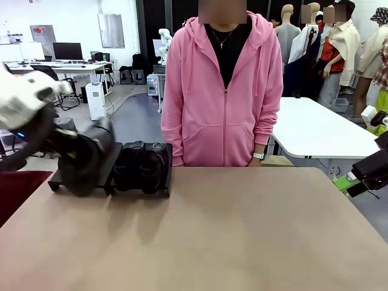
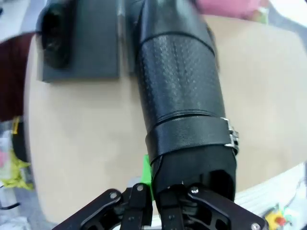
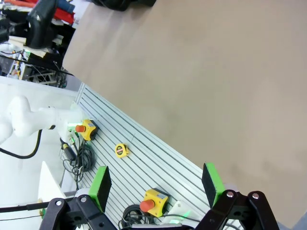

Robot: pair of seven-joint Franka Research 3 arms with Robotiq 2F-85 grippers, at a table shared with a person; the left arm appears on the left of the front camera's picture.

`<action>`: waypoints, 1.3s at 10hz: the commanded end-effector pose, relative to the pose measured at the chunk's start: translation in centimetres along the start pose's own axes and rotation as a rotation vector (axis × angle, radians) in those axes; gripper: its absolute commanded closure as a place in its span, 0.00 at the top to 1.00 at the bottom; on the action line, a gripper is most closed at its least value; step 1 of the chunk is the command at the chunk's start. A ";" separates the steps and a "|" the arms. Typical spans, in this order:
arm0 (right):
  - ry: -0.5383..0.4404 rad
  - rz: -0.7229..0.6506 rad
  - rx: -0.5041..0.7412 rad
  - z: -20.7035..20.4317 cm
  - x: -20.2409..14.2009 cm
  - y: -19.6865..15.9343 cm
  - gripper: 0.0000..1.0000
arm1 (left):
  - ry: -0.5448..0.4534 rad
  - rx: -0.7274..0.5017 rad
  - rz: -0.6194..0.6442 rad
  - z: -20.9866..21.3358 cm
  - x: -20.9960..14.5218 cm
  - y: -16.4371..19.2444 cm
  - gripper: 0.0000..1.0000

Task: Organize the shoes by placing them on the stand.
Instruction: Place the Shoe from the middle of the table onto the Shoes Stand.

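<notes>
Three shoes sit on the stand, left of frame — my left gripper has its fingers clamped on another shoe above it. Right gripper idle, fingers wide — a fifth I can't spot.

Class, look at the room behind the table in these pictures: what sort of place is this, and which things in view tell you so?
Probably a robotics lab or workshop. Desks with computer monitors stand at the back, another white robot arm rises behind the person, and yellow emergency-stop boxes with cables lie beside the table.
</notes>
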State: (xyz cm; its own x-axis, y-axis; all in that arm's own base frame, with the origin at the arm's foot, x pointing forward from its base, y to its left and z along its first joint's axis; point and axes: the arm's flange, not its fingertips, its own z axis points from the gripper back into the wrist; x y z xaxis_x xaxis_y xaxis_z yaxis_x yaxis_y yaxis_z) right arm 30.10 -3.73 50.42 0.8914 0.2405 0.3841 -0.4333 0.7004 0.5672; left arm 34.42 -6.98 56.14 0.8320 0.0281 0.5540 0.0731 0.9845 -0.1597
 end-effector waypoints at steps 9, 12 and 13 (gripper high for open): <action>-0.004 0.025 0.010 0.2 0.0 -0.1 1.00 | 0.043 0.022 -0.149 -4.9 9.6 5.5 0.00; -0.004 0.025 0.010 0.2 0.0 -0.1 1.00 | 0.032 -0.015 -0.073 -13.6 19.2 9.2 0.00; -0.004 0.025 0.010 0.2 0.0 -0.1 1.00 | 0.043 -0.005 -0.054 -16.0 19.8 9.6 0.00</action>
State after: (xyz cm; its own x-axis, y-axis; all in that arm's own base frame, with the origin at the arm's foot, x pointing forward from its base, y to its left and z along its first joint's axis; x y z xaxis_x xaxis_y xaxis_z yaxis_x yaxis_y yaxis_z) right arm 30.09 -3.73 50.43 0.8913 0.2409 0.3841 -0.4336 0.7003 0.5671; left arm 58.38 0.16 51.85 0.8526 -0.0474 0.5205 0.1205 0.9869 -0.1074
